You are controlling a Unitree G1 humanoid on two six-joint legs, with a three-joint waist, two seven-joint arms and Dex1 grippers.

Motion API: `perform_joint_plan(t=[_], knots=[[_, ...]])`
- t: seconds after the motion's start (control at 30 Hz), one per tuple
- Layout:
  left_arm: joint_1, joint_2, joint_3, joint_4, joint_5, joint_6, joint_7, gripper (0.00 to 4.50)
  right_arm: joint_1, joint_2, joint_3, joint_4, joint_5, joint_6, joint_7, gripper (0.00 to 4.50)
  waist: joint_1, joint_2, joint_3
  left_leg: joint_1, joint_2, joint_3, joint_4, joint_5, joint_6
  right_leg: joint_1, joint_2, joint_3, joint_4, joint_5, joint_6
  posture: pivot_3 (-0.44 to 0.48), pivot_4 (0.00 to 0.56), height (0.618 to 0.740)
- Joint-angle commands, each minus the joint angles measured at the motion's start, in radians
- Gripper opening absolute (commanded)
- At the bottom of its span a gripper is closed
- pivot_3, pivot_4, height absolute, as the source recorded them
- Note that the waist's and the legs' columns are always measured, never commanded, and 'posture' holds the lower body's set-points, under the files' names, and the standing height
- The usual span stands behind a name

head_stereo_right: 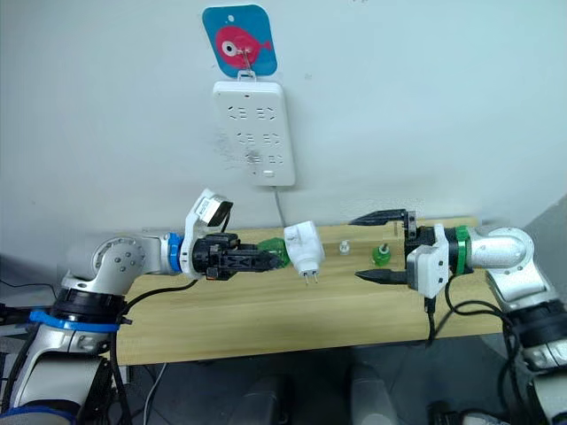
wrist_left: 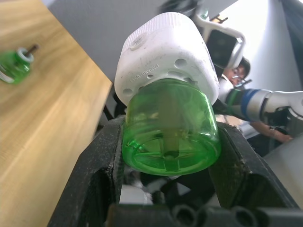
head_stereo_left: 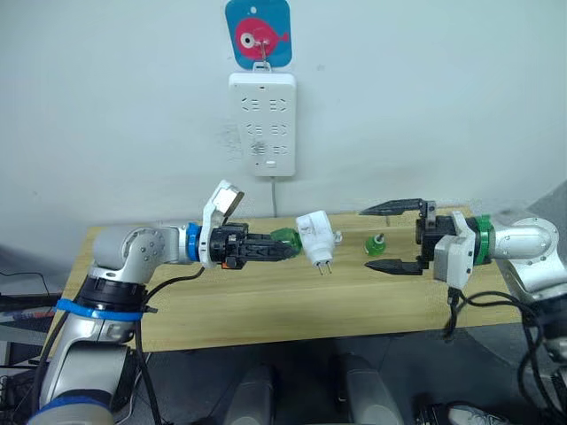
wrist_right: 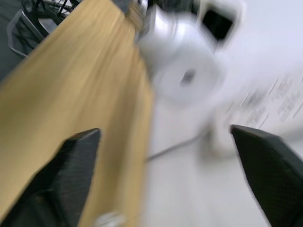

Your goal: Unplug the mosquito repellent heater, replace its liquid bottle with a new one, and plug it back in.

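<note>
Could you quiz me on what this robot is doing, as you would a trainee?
1. True or false: the small white rounded plastic heater is plugged into the white wall power strip.
2. What does the left gripper clamp? A) the heater's metal prongs B) the translucent green bottle screwed into the heater C) nothing
3. Fill in: the right gripper is ___, and a second small green bottle stands on the wooden table.

Key: 1 false; 2 B; 3 open.

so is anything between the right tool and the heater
Nothing visible. The right tool is open, facing the heater across bare air above the table. The left tool grips the heater's green bottle from its far side.
</note>
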Motion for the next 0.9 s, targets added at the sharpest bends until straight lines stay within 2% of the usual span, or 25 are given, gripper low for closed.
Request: perform_joint_plan(t=[0.03,0.33,0.6,0.9], knots=[[-0.083,-0.015,-0.001,0.064,-0.017,0.052,-0.041,2.22,-0.079,0.054,-0.021,0.103,-0.061,-0.236,-0.022,4.48,0.000,0.000,0.000,-0.001,0.000,-0.001,0.001,0.000,0.000,0.000,0.000,-0.001,0.000,0.000,0.000,-0.142,0.201,0.740],[-0.135,-0.038,-0.036,0.078,-0.020,0.135,-0.086,2.22,-0.183,0.135,-0.005,0.261,-0.253,-0.445,-0.153,4.48,-0.018,0.001,0.000,-0.001,-0.001,-0.002,0.002,0.000,0.000,-0.001,0.000,0.000,0.002,0.000,0.000,-0.160,0.205,0.740],[-0.159,-0.073,-0.037,0.103,-0.008,0.158,-0.074,2.22,-0.233,0.161,0.009,0.285,-0.348,-0.514,-0.291,4.48,-0.027,0.001,0.000,0.000,-0.001,-0.002,0.008,0.000,0.000,-0.004,0.000,0.000,0.015,0.000,0.000,-0.166,0.209,0.740],[-0.149,-0.078,-0.050,0.093,0.000,0.165,-0.076,2.22,-0.304,0.161,0.062,0.333,-0.432,-0.557,-0.384,4.48,-0.027,0.001,-0.001,0.000,-0.002,-0.001,0.011,0.000,0.000,-0.004,0.000,0.002,0.016,0.000,0.000,-0.155,0.195,0.740]])
